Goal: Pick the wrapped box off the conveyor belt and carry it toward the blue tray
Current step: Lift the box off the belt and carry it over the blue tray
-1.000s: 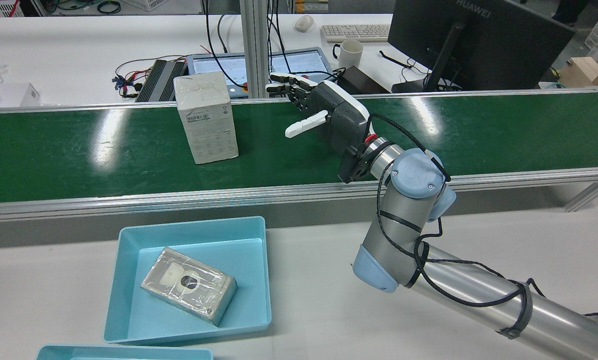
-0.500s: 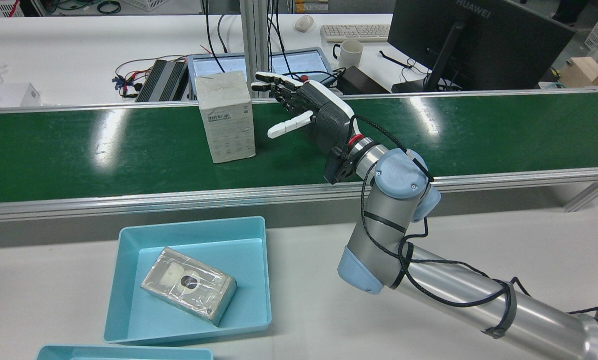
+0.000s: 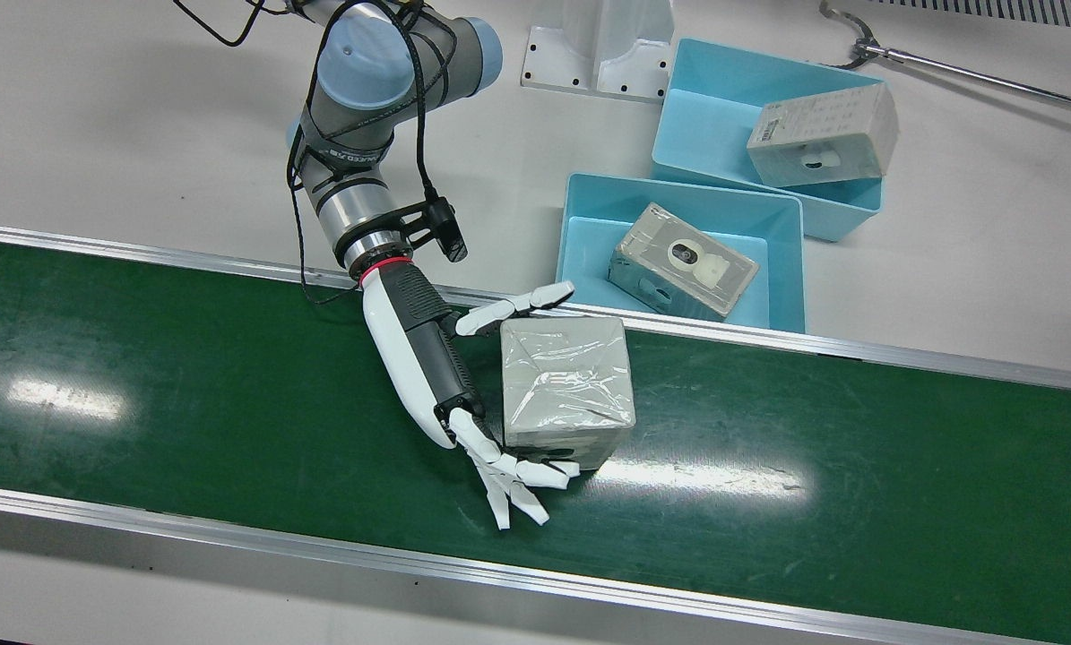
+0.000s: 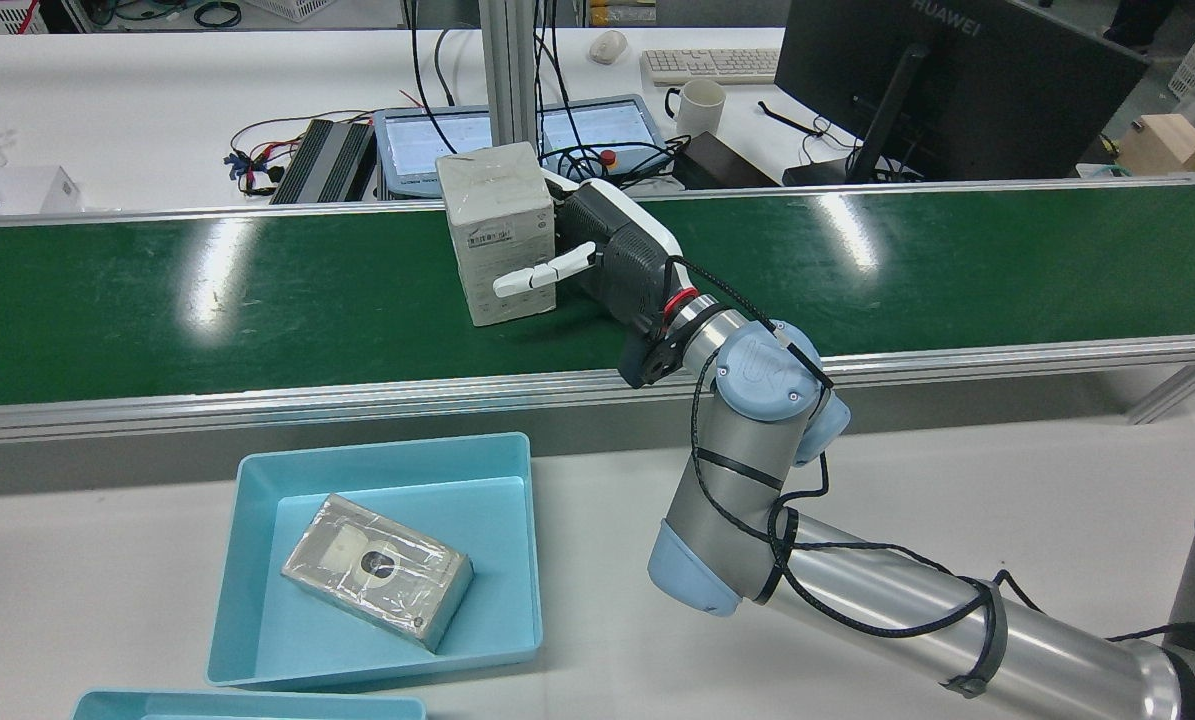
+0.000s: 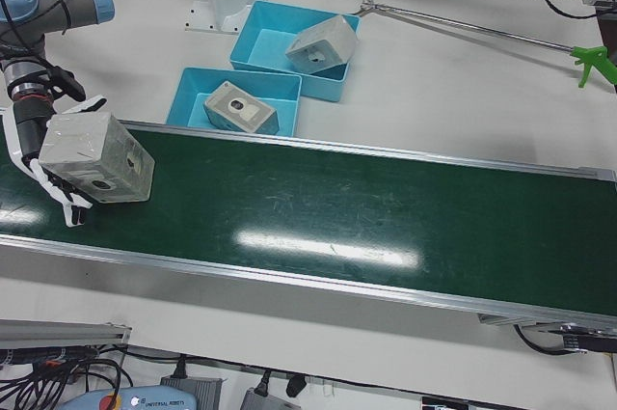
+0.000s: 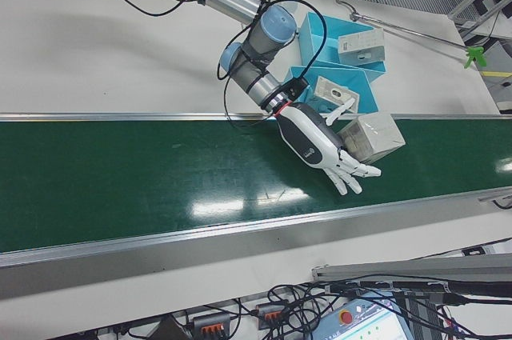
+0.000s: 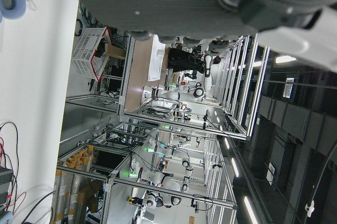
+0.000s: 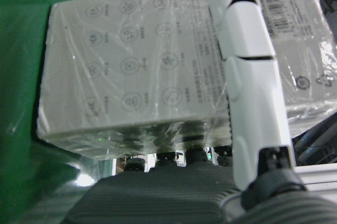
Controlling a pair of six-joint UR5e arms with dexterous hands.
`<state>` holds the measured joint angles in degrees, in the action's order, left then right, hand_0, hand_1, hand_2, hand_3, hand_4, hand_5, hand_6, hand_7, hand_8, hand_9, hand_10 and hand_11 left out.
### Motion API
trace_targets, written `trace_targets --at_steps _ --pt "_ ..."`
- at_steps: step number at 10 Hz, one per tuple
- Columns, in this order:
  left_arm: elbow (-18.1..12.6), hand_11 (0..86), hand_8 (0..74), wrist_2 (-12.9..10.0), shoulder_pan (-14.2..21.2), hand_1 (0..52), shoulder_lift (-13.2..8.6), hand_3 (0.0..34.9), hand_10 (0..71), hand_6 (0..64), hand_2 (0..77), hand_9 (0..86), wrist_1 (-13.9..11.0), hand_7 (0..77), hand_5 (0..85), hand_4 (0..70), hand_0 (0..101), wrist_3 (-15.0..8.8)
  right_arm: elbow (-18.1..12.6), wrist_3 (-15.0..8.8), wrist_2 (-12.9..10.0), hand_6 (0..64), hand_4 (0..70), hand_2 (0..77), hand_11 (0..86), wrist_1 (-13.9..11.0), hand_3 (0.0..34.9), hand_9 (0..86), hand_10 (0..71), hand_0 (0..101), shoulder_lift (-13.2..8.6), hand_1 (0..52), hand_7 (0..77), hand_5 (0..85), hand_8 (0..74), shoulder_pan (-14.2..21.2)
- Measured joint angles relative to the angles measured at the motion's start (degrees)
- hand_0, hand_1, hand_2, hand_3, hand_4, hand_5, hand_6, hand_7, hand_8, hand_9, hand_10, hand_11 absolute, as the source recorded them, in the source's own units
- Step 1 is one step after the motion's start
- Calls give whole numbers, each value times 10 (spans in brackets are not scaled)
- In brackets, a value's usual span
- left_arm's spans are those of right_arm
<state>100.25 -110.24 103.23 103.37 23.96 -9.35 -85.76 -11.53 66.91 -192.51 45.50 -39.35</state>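
Note:
The wrapped box (image 3: 566, 385) stands upright on the green conveyor belt (image 3: 185, 394). It also shows in the rear view (image 4: 497, 235), the left-front view (image 5: 96, 159) and the right-front view (image 6: 372, 136). My right hand (image 3: 427, 367) is open with its palm against the box's side. Its thumb (image 4: 542, 272) lies on the near face and its fingers (image 3: 513, 484) reach straight past the far face. The right hand view shows the box (image 8: 131, 76) filling the picture with the thumb (image 8: 247, 76) across it. The blue tray (image 4: 497, 620) sits on the white table below the belt. The left hand view shows the hand's underside and the lab beyond.
The blue tray holds another wrapped box (image 4: 377, 570). A second blue tray (image 3: 705, 116) behind it holds one more box (image 3: 822, 134). The belt's aluminium rail (image 4: 257, 405) runs between the belt and the trays. A monitor (image 4: 957, 90) and cables stand beyond the belt.
The box has travelled right along the belt in the rear view. My right hand has moved left to meet it, and the box now sits between thumb and fingers.

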Motion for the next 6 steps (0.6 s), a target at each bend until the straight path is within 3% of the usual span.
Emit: trace_targets --at_steps 1,2,3,4,5,6 --pt "0 5 5 0 0 0 0 0 5 5 11 5 0 5 11 0 0 0 -1 0 -6 65 82 55 11 -1 92 27 5 478 -1 125 202 136 55 0" --pt "0 5 5 0 0 0 0 0 5 5 11 5 0 5 11 0 0 0 -3 -1 -11 185 207 196 11 -2 18 224 71 559 -1 235 355 311 185 0" --pt "0 5 5 0 0 0 0 0 5 5 11 5 0 5 5 0 0 0 -4 -1 -15 218 262 229 11 -3 0 305 147 612 -1 207 376 349 245 1" --pt "0 5 5 0 0 0 0 0 5 5 11 5 0 5 11 0 0 0 -6 -1 -18 218 262 229 11 -6 0 305 147 612 -1 207 376 349 245 1" --pt "0 5 5 0 0 0 0 0 5 5 5 5 0 5 11 0 0 0 -12 -1 -20 262 305 305 136 -11 0 360 245 630 -1 153 387 365 333 1" --pt "0 5 5 0 0 0 0 0 0 5 11 5 0 5 11 0 0 0 -27 -2 -21 284 311 327 213 -22 0 365 289 555 -1 125 387 365 355 1"
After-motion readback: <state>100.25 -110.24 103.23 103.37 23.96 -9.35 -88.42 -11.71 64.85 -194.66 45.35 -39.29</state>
